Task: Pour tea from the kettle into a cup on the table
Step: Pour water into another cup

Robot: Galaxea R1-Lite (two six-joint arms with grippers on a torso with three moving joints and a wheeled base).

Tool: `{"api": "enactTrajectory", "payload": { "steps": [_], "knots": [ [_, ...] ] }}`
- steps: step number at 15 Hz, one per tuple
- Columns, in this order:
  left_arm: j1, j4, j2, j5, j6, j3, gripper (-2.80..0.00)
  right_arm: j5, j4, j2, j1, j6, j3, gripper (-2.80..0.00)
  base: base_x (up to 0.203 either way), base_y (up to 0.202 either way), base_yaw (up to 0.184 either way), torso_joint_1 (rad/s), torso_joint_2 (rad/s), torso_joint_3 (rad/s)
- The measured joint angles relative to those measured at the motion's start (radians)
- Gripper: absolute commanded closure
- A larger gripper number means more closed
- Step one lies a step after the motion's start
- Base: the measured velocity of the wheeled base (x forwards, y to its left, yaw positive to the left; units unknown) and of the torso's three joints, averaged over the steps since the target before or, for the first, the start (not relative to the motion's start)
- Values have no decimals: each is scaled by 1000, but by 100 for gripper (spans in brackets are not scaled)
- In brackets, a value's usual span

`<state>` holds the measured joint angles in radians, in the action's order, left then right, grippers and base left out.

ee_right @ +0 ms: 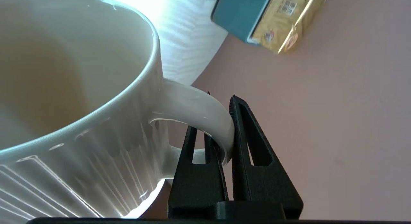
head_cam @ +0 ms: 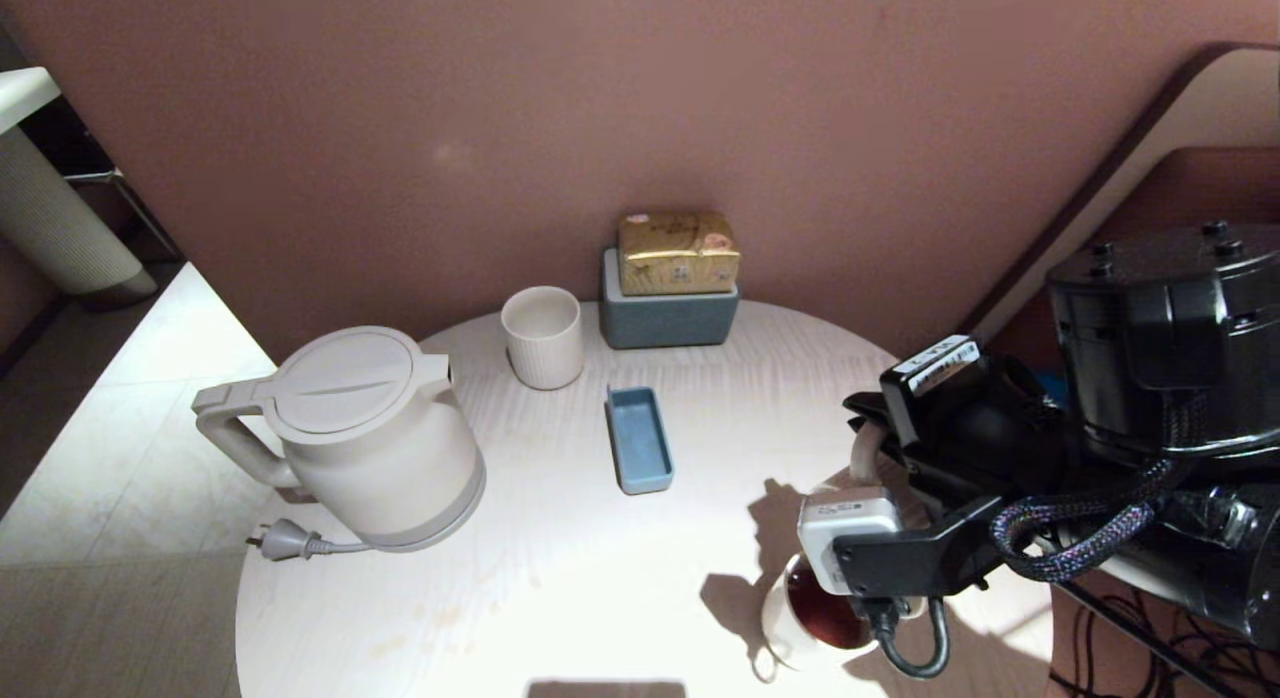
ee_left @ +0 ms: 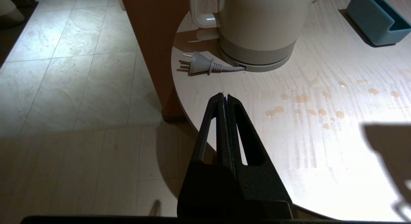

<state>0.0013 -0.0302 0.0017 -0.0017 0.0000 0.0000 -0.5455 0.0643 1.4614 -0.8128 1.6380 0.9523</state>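
Cup point(ee_right: 74, 121) pinched by its loop handle point(ee_right: 205, 115) in right gripper point(ee_right: 224, 127), jaws clamped on handle, cup looks raised and tipped, dark tea inside in head view. That cup is at table's point(head_cam: 560, 578) near right edge, under that arm. Kettle point(head_cam: 375, 438) way over on left side, upright, lid shut, handle pointing off left edge, plug point(head_cam: 285, 541) loose beside it. Left gripper point(ee_left: 224, 99) pressed together, hovering at table's left edge near kettle, so left arm's nearer; guessing it takes kettle. Spilled drops point(ee_left: 305, 111) on tabletop.
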Motion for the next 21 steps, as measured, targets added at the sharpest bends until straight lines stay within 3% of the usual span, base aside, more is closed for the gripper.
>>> {"api": "enactTrajectory", "payload": {
  "steps": [5, 16, 21],
  "knots": [
    [0, 0, 0, 0, 0, 0, 0, -57, -3, 15, -31, 1, -3, 0, 0, 0, 0, 0, 0, 0],
    [0, 0, 0, 0, 0, 0, 0, -101, 2, 29, -58, 41, -6, 0, 0, 0, 0, 0, 0, 0],
    [0, 0, 0, 0, 0, 0, 0, -101, -2, -2, -49, 0, 23, 0, 0, 0, 0, 0, 0, 0]
  ]
}}
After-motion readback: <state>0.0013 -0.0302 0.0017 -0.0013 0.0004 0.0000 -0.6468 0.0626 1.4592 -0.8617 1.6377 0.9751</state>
